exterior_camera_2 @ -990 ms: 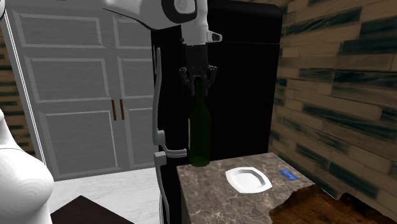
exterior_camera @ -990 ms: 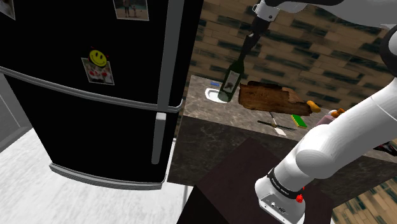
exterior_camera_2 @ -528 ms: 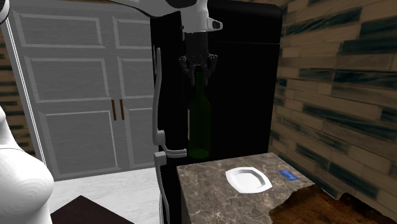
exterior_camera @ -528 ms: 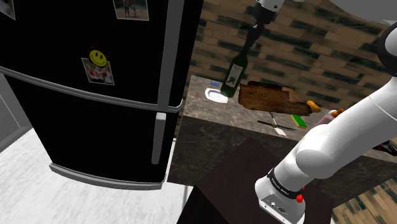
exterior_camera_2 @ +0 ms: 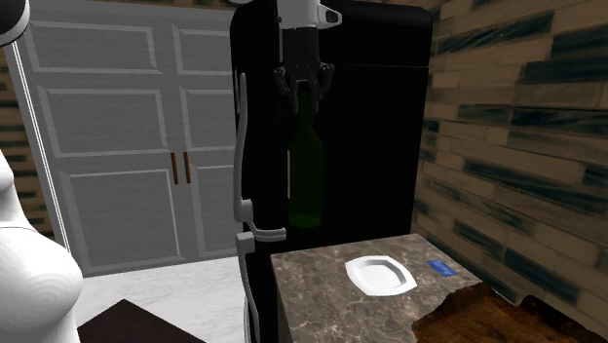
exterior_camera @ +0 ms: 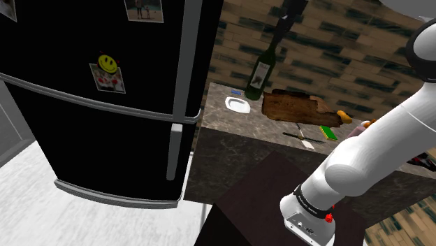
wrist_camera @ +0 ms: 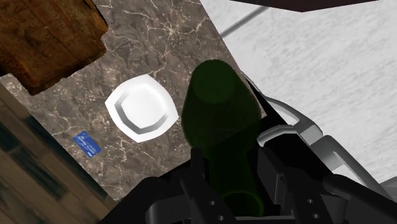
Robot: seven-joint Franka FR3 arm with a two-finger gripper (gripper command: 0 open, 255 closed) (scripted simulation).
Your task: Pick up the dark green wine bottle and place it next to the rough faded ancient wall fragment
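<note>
A dark green wine bottle with a pale label hangs in the air above the far corner of the marble counter. My gripper is shut on its neck from above. In the second exterior view the bottle hangs upright under the gripper, well above the counter. Seen from the wrist, the fingers clasp the neck of the bottle. The rough brown wall fragment lies flat on the counter beside it, also seen as a brown slab.
A white plate and a small blue card lie on the counter under and beside the bottle. A black fridge stands close to the counter's end. A knife, a green item and an orange piece lie nearer the stand.
The gripper has risen with the bottle in it. The bottle's base has left the counter and now hangs higher above the plate.
</note>
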